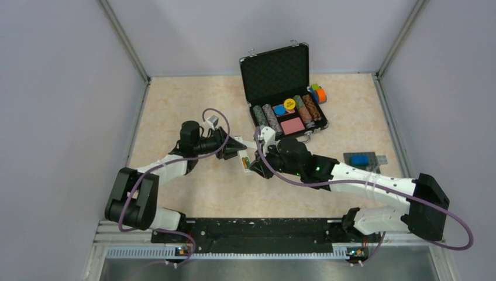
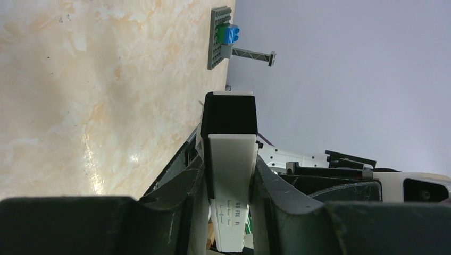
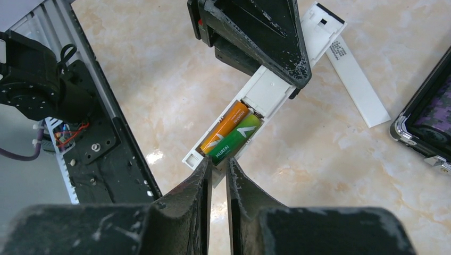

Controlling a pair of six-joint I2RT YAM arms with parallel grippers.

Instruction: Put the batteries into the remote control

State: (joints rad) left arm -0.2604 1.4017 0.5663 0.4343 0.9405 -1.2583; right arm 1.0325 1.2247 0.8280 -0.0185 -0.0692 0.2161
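The white remote control (image 3: pixel 266 90) is held slanted above the table with its battery bay open. An orange-brown battery (image 3: pixel 224 127) and a green battery (image 3: pixel 234 139) sit side by side in the bay. My left gripper (image 2: pixel 230 159) is shut on the remote (image 2: pixel 232 170) across its width. In the right wrist view the left gripper (image 3: pixel 255 37) shows as black jaws over the remote's far half. My right gripper (image 3: pixel 217 162) has its fingers almost together, with nothing between them. Its tips are at the bay's near end, by the green battery. In the top view both grippers meet at the remote (image 1: pixel 244 159).
A loose white cover strip (image 3: pixel 357 79) lies on the table beside the remote. An open black case (image 1: pixel 281 93) with poker chips stands at the back. A grey baseplate (image 1: pixel 365 159) with a blue brick (image 1: pixel 359 158) lies to the right. The black rail (image 3: pixel 106 138) runs along the near edge.
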